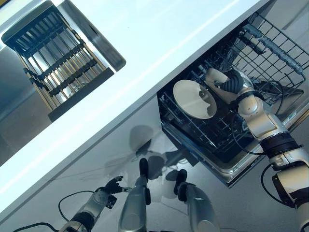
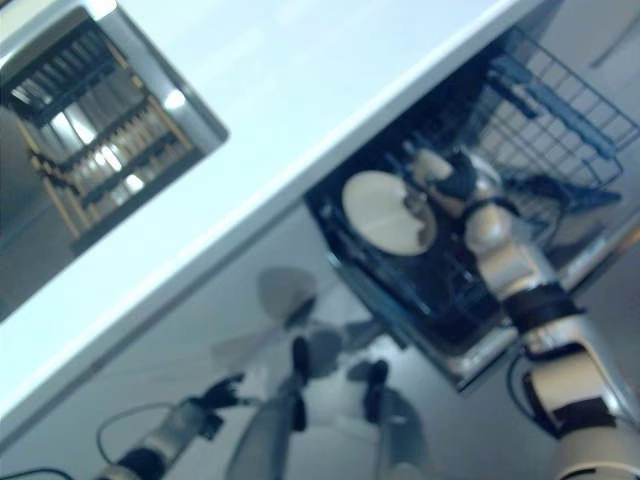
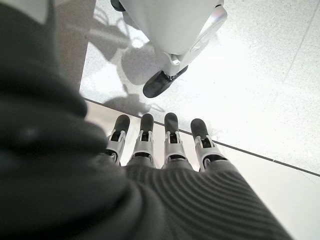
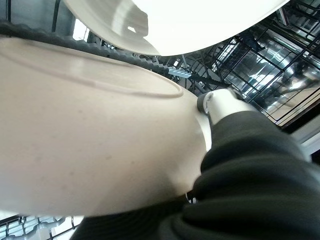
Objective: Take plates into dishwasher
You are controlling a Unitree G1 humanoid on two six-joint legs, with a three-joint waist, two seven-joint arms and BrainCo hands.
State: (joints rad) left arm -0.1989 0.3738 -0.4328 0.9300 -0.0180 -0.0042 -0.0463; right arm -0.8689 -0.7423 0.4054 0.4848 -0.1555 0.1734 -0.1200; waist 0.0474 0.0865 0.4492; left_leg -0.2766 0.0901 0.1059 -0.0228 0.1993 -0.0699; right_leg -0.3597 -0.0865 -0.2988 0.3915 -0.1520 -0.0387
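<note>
Left eye view shows a cream plate [image 1: 193, 98] right of the frame's centre, standing tilted on edge inside the lower rack [image 1: 203, 131] of the open dishwasher [image 1: 231, 170]. The right hand [image 1: 226, 81] is just right of that plate, its thumb and fingers pinching a second plate; the right wrist view confirms this from close up, with the held plate [image 4: 90, 145] filling most of the frame against the hand's dark cover, and the first plate [image 4: 170, 22] just beyond it at the top of that frame. An upper wire basket [image 1: 273, 46], pulled out, occupies the upper right of the frame, with dark wire tines and a row of holders along it. A white countertop [image 1: 145, 63] crosses the frame diagonally from lower left to upper right. In the upper left, a sink [image 1: 58, 53] holds a slatted drying rack [image 1: 53, 60]. The left hand [image 1: 110, 187] hangs low at the bottom left of the frame, over the grey floor [image 1: 241, 208], holding nothing; the left wrist view shows its fingers [image 3: 171, 132] straight and side by side.
</note>
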